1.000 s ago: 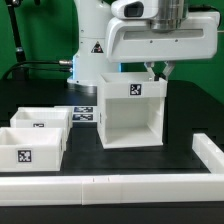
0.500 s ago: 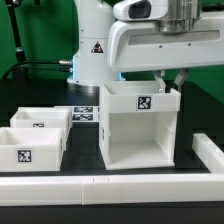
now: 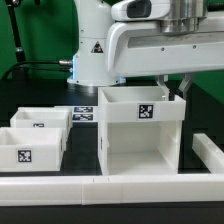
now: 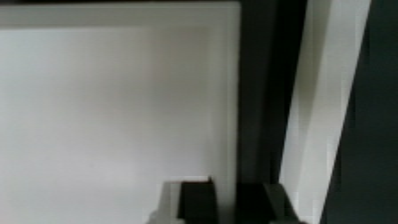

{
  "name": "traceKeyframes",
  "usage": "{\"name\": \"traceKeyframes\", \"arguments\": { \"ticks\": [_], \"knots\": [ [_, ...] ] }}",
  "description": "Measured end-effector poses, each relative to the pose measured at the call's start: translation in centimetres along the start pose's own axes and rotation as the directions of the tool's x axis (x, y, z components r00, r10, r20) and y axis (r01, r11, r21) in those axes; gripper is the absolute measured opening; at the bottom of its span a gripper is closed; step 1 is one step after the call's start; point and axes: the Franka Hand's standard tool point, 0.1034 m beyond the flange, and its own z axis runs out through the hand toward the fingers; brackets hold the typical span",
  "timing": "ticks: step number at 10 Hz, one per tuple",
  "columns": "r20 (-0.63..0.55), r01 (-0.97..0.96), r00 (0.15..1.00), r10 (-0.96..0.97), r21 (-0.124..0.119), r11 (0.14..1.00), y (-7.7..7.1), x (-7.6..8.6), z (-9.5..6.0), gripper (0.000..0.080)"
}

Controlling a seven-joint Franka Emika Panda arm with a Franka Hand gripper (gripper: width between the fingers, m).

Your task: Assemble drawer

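The drawer's tall white box shell (image 3: 140, 135) stands on the black table with its open front toward the camera and a tag on the band above the opening. My gripper (image 3: 178, 90) is at the top of the shell's wall on the exterior view's right, shut on that wall. Two small open-topped trays (image 3: 40, 121) (image 3: 30, 149) sit on the exterior view's left, each with a tag. In the wrist view the shell's white wall (image 4: 116, 95) fills most of the picture, and my gripper (image 4: 240, 205) straddles a white wall edge; both fingers look dark and blurred.
The marker board (image 3: 82, 116) lies flat behind the trays, to the left of the shell. A long low white border rail (image 3: 110, 186) runs along the table's front and turns up the right side (image 3: 210, 150), close to the shell. The robot base (image 3: 95, 45) stands behind.
The shell has moved with my gripper toward the camera and to the exterior view's right, and now stands nearer the front rail. The trays have not moved.
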Motion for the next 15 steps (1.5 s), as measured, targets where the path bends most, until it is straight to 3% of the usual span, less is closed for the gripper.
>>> {"name": "traceKeyframes", "arguments": {
  "ticks": [3, 5, 9, 13, 15],
  "knots": [
    [-0.001, -0.145, 0.989, 0.145, 0.004, 0.989, -0.2, 0.0, 0.0, 0.0038],
    [-0.034, -0.377, 0.925, 0.379, 0.035, 0.925, 0.0, 0.3, 0.1, 0.0038],
    [-0.045, -0.551, 0.831, 0.554, 0.066, 0.832, 0.8, 2.3, -0.4, 0.0039],
    [-0.019, -0.706, 0.704, 0.710, 0.088, 0.703, 0.3, 2.3, -0.5, 0.0039],
    [-0.001, -0.824, 0.559, 0.829, 0.113, 0.555, 0.4, 2.4, -0.5, 0.0039]
  ]
}}
